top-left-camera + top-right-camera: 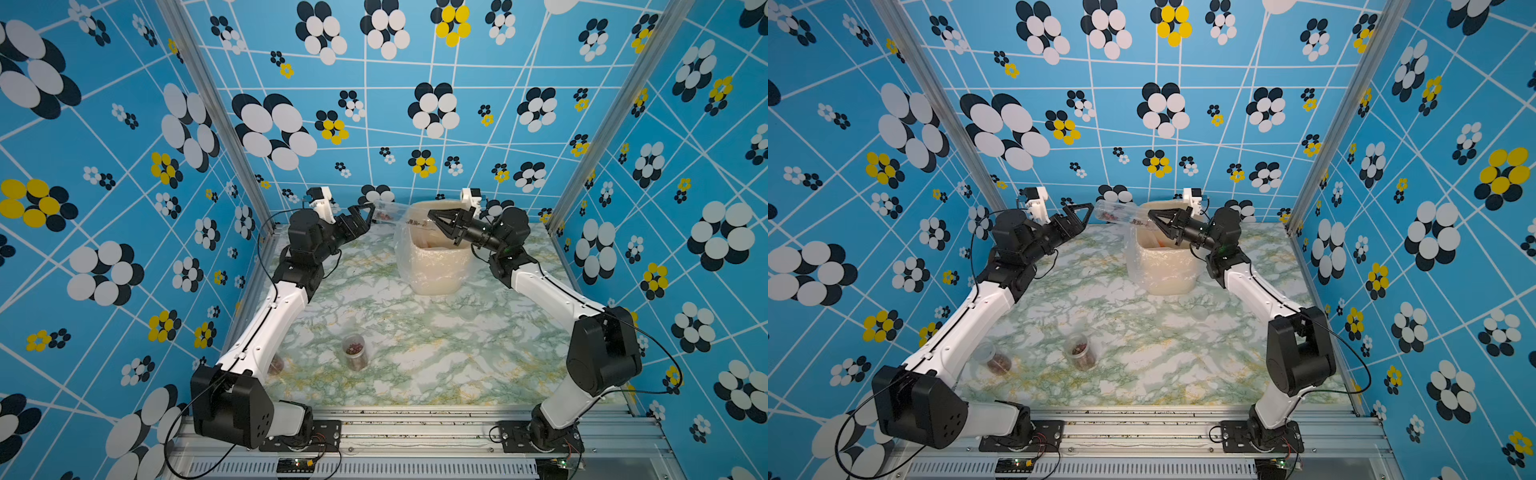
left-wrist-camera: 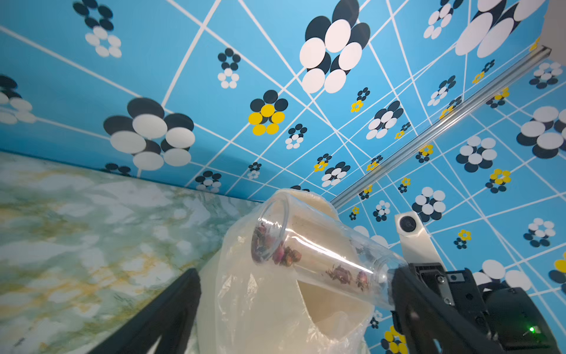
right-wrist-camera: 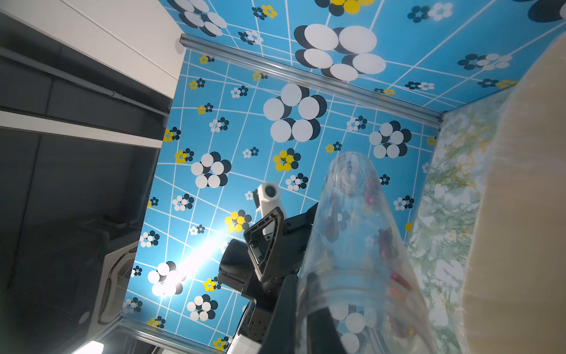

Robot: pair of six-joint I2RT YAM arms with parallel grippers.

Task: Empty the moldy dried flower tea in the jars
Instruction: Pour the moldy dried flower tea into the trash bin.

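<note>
1. Tabletop: green-veined marble pattern; carries the items below.
2. Bin: beige, plastic-lined, standing at the far side of the tabletop.
3. Right claw: clamped tight on one end of a clear jar, which lies near level above the bin's rim.
4. Left claw: jaws spread wide, holding nothing, just beside the clear jar's free end; contact cannot be told.
5. Upright jar: near the tabletop's front edge. A third jar sits beside the left arm.
6. Dried flower tea: reddish bits inside all three jars.
</note>
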